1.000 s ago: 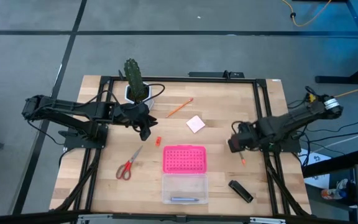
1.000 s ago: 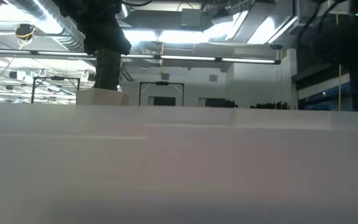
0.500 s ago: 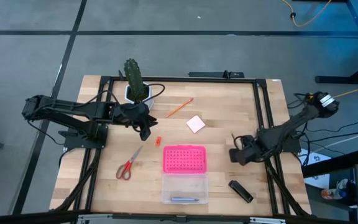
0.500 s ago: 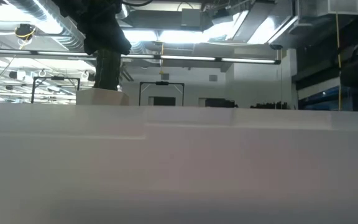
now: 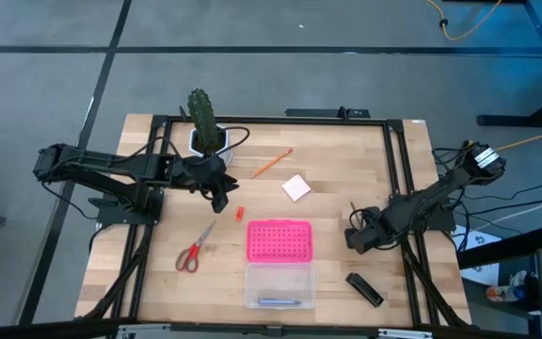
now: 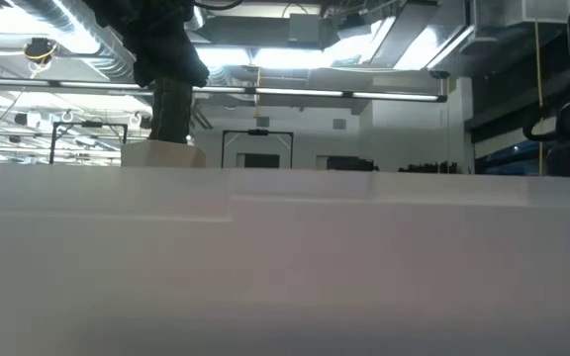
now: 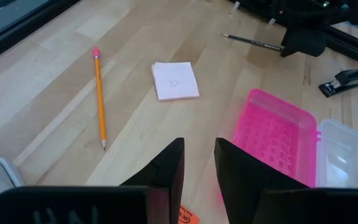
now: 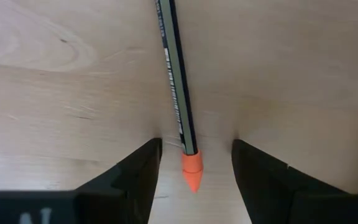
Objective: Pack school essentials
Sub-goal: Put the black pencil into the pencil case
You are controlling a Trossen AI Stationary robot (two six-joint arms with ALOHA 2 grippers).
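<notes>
My right gripper (image 5: 352, 236) (image 8: 196, 180) is open and low over the table's right side. Its fingers stand on either side of the grey pen's orange end (image 8: 191, 167) without touching it. The grey pen (image 8: 175, 81) (image 7: 252, 41) lies flat on the wood. My left gripper (image 5: 220, 198) (image 7: 199, 167) hovers narrowly open near the cactus (image 5: 202, 121). Lying on the table are the red-handled scissors (image 5: 193, 250), orange pencil (image 5: 271, 162) (image 7: 99, 99), pink notepad (image 5: 296, 187) (image 7: 174, 80), red-orange piece (image 5: 238, 213) and black block (image 5: 365, 289). A blue pen (image 5: 278, 301) lies inside the clear box (image 5: 279, 282).
The pink dotted lid (image 5: 278, 241) (image 7: 272, 146) lies open against the clear box's far side, in the table's near middle. A dark frame (image 5: 398, 179) runs along the table's edges. In the low view a pale surface (image 6: 285, 267) fills the foreground.
My right gripper has moved toward the table's near edge and come down, ending with its fingers around the grey pen's orange end. Everything else, my left arm included, has kept still.
</notes>
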